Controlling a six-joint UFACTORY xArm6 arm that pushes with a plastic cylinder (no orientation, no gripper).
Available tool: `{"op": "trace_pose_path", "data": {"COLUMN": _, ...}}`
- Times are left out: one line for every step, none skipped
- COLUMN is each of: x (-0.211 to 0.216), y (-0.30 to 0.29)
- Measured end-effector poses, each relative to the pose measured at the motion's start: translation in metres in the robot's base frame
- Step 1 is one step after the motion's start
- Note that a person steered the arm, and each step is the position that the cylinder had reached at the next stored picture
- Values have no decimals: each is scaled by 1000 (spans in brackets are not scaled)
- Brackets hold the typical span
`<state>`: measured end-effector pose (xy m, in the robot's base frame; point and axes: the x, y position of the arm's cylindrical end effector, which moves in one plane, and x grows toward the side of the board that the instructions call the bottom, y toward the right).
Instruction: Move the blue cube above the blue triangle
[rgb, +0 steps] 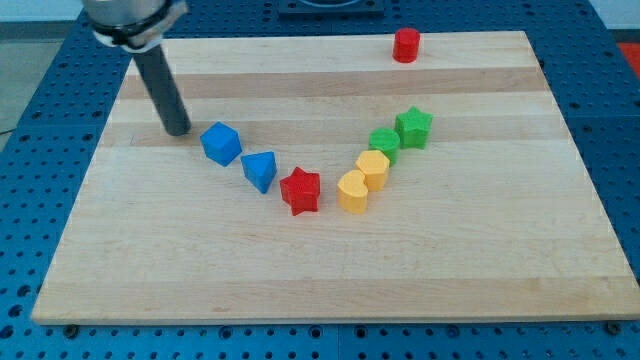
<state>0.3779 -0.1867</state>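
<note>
The blue cube (221, 143) sits on the wooden board (330, 250), left of centre. The blue triangle (260, 170) lies just to its lower right, close to it or touching. My tip (179, 131) rests on the board just left of the blue cube, with a small gap between them. The rod rises from there toward the view's top left.
A red star (300, 190) lies right of the blue triangle. A yellow heart (352, 192), a yellow block (373, 168), a green block (384, 143) and a green star (413, 127) form a diagonal line. A red cylinder (405, 45) stands near the top edge.
</note>
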Motion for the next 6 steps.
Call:
{"op": "trace_pose_path", "data": {"x": 4, "y": 33}}
{"op": "trace_pose_path", "data": {"x": 4, "y": 58}}
{"op": "trace_pose_path", "data": {"x": 9, "y": 66}}
{"op": "trace_pose_path", "data": {"x": 0, "y": 59}}
{"op": "trace_pose_path", "data": {"x": -11, "y": 37}}
{"op": "trace_pose_path", "data": {"x": 4, "y": 34}}
